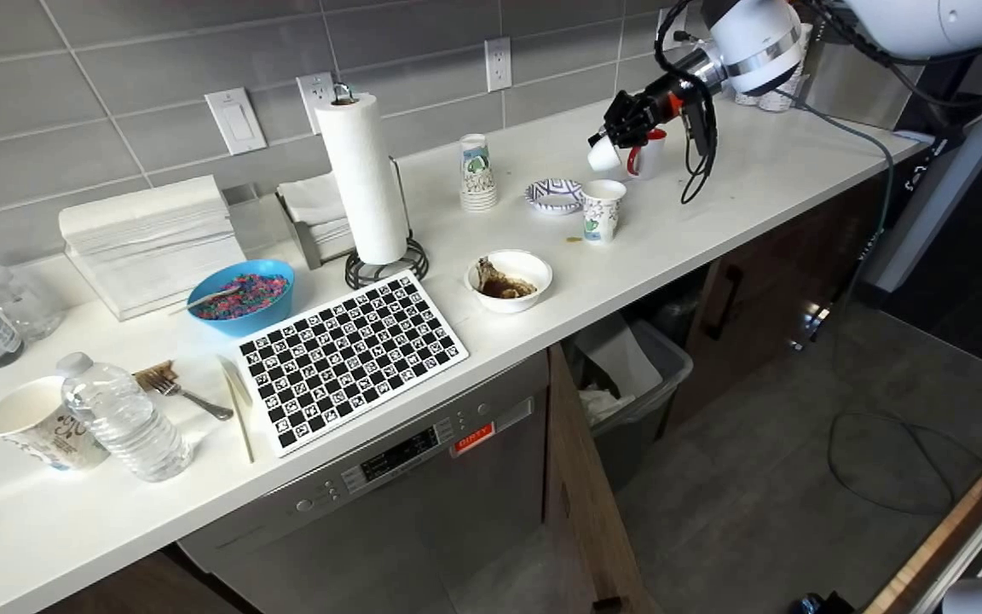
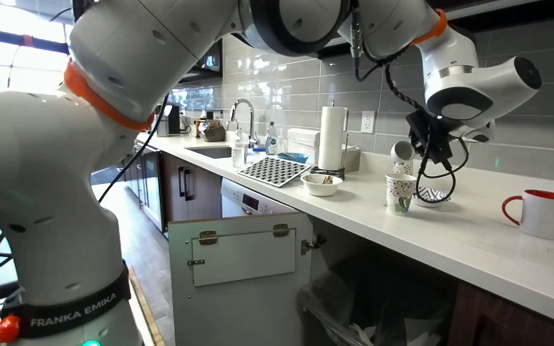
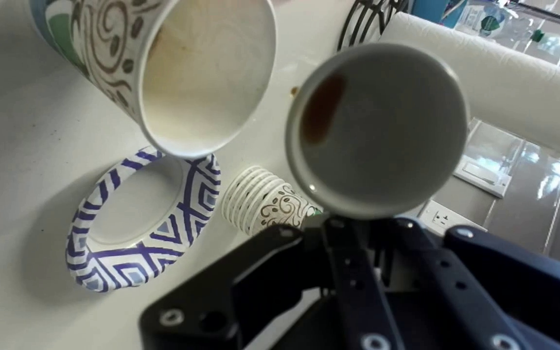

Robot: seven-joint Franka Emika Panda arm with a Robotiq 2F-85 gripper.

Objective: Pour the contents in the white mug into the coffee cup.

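Note:
The small white mug (image 3: 377, 131) is held up in the air and tilted on its side. Its mouth faces the wrist camera, with a patch of brown liquid inside. It shows in both exterior views (image 1: 603, 156) (image 2: 402, 151). My gripper (image 3: 370, 227) is shut on it; the exact grip is hidden behind the mug. The paper coffee cup (image 3: 114, 46), white with brown swirls and a green mark, stands upright on the counter (image 1: 602, 213) (image 2: 399, 194). The mug is above and apart from it. The cup's inside wall is tinted light brown.
A purple-patterned plate (image 3: 136, 204) and stacked paper cups (image 3: 265, 201) stand near the coffee cup. A white mug with red handle and inside (image 2: 544, 216) stands apart. A bowl with brown remains (image 1: 512, 294), a paper towel roll (image 1: 361, 179) and a checkered board (image 1: 355, 358) stand farther along.

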